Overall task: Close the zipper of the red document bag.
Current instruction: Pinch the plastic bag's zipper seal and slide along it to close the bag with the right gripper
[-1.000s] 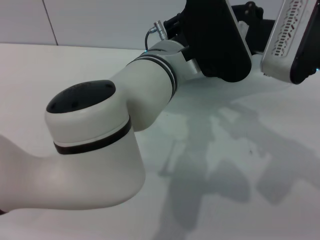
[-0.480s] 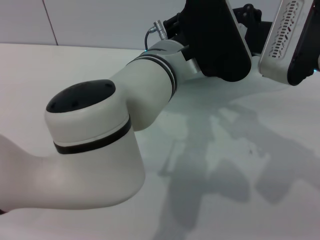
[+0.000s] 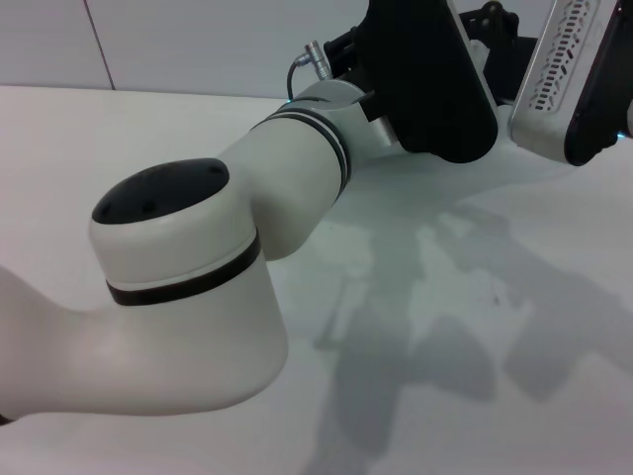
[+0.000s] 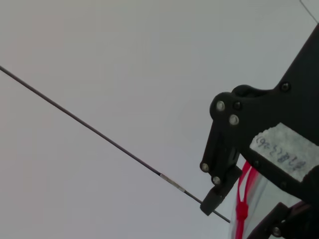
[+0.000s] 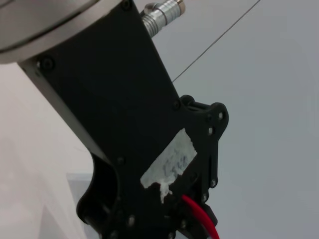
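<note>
Both arms are raised above the table's far side. In the head view the left gripper point(image 3: 427, 84) is a black body at the top centre, and the right gripper point(image 3: 566, 77) hangs at the top right beside it. The red document bag is out of the head view. The right wrist view shows the left gripper point(image 5: 149, 149) close up, with the zipper point(image 5: 201, 215), a thin red strip, running out from its lower end. In the left wrist view the zipper point(image 4: 243, 198) and the pale translucent red document bag point(image 4: 266, 206) lie beside a black gripper frame point(image 4: 259, 149).
My left arm's big white elbow point(image 3: 188, 287) fills the head view's lower left and hides the table there. The white table point(image 3: 475, 327) carries only the arms' shadows. A pale wall point(image 3: 198, 40) stands behind the table.
The right gripper has closed slightly but is still part open. The left arm has not moved.
</note>
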